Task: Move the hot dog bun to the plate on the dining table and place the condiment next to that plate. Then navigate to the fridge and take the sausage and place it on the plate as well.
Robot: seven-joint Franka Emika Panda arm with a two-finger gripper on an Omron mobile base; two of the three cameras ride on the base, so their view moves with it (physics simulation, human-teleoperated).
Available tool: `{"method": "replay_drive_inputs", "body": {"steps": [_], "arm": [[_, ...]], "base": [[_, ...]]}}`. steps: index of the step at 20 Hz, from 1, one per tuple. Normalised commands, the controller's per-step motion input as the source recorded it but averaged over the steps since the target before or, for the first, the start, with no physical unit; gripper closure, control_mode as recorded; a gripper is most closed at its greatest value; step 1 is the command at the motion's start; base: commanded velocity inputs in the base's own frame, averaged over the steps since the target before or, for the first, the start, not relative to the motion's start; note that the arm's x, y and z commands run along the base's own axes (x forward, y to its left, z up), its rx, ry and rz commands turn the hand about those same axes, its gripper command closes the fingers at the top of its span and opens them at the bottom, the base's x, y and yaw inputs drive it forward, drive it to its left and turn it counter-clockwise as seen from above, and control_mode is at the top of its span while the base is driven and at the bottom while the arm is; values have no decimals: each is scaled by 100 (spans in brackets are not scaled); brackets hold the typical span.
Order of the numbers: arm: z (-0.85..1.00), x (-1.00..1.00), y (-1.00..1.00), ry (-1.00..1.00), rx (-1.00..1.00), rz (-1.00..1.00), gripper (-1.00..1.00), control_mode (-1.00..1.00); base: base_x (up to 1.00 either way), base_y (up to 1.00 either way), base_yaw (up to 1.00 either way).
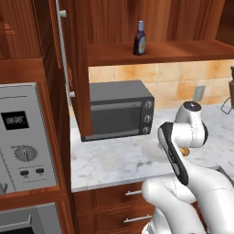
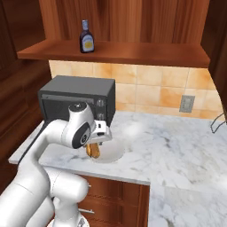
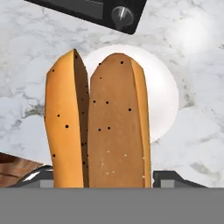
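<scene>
Fingers [image 3: 103,181] grasp the hot dog bun [image 3: 98,122] above a small white dish [image 2: 111,153] on the marble desk [image 2: 177,150]. Toaster oven [image 1: 119,109] just behind; condiment [image 1: 140,39] on the shelf [image 2: 133,53] above. Desk open rightward.

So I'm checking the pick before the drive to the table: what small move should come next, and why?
Probably a short straight lift. In the hand view the hot dog bun sits between the gripper tips, with the small white dish on the marble counter below it; the right base view shows it just above that dish. Rising first should clear the dish rim and the nearby toaster oven.
</scene>
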Motion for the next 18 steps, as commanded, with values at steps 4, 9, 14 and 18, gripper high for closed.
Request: {"method": "replay_drive_inputs", "body": {"steps": [4, 9, 14, 18], "arm": [[0, 0, 0, 0, 0, 0, 100, 100], [0, 0, 0, 0, 0, 0, 100, 100], [0, 0, 0, 0, 0, 0, 100, 100], [0, 0, 0, 0, 0, 0, 100, 100]], "base": [[-85, 0, -7], [-100, 3, -3], [-73, 36, 54], [-39, 42, 76]]}}
